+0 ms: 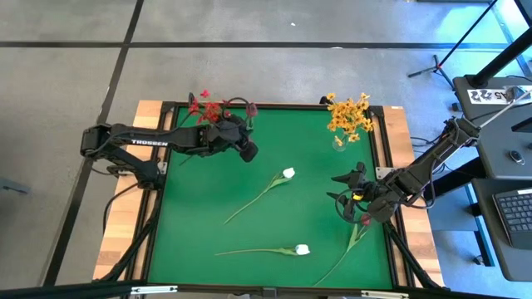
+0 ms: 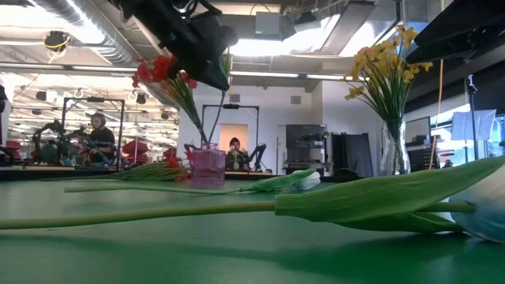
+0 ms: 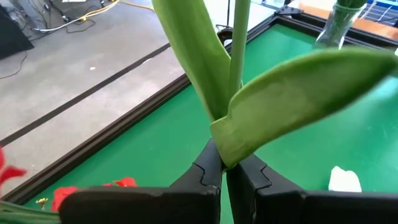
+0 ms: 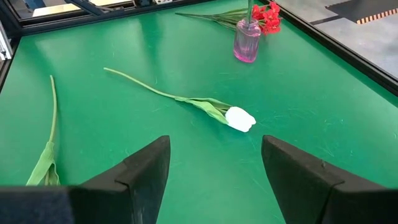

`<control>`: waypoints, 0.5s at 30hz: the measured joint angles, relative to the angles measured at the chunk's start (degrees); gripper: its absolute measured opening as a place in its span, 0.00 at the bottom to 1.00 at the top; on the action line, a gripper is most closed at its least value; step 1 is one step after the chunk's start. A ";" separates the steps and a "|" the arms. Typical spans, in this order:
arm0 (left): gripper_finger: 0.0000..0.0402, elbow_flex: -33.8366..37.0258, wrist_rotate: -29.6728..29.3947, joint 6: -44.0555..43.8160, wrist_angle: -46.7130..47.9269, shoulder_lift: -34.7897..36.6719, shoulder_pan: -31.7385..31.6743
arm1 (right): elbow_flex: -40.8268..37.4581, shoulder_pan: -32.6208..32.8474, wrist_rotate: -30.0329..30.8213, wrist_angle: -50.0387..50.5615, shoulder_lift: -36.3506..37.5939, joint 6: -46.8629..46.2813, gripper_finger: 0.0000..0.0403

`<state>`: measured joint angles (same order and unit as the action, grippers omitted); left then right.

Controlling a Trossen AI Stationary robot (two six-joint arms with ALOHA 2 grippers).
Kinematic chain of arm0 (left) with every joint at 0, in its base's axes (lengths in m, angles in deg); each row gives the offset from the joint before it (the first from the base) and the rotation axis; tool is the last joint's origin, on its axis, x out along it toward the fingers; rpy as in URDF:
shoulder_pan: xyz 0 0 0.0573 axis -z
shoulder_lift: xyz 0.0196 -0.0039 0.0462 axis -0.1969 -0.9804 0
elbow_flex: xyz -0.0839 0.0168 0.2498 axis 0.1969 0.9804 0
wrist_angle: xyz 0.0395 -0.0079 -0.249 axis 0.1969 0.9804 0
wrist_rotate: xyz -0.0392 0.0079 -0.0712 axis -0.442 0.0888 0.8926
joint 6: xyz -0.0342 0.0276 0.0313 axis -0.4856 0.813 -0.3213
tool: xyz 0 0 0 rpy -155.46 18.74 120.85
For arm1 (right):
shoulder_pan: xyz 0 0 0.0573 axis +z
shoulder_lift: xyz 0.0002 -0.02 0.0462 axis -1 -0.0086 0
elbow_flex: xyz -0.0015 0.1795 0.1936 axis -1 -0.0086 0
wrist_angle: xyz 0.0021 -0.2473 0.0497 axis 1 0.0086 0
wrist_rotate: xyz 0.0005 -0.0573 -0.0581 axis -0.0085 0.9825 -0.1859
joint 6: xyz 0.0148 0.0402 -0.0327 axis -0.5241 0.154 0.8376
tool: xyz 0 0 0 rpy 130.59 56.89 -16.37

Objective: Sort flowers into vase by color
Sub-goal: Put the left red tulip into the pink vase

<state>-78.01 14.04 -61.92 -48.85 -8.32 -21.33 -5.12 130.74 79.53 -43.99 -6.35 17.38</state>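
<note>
Half done, at a guess. Holding a green tulip stem (image 3: 239,37) upright in the left gripper (image 3: 225,174), fingers pinched tight just below the leaves, over the far left part of the mat. Hanging over the pink vase (image 2: 207,167) of red sprays (image 2: 158,69), lower end seemingly already in the mouth, though hard to tell from the low view. Calls for opening the fingers to let the tulip go in that vase. Waiting spread wide near the right edge: right gripper (image 4: 214,149), facing a white tulip (image 4: 239,118) lying flat, well apart.
</note>
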 joint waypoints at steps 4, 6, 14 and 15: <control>0.01 0.00 -0.01 -0.37 0.03 0.00 -0.02 | 0.00 0.00 0.00 0.00 0.00 -0.02 0.63; 0.01 0.00 -0.07 -1.72 -0.02 0.00 -0.02 | 0.00 0.00 0.00 0.01 0.01 -0.06 0.63; 0.01 3.56 -0.15 -2.58 -6.60 0.04 -0.02 | 0.00 0.00 -0.01 0.02 0.00 -0.11 0.63; 0.01 3.89 -0.15 -2.66 -6.86 0.04 -0.02 | 0.00 0.00 0.00 0.02 0.00 -0.11 0.63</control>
<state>-74.12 13.89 -64.58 -55.71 -8.28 -21.35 -5.12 130.74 79.53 -43.96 -6.35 17.27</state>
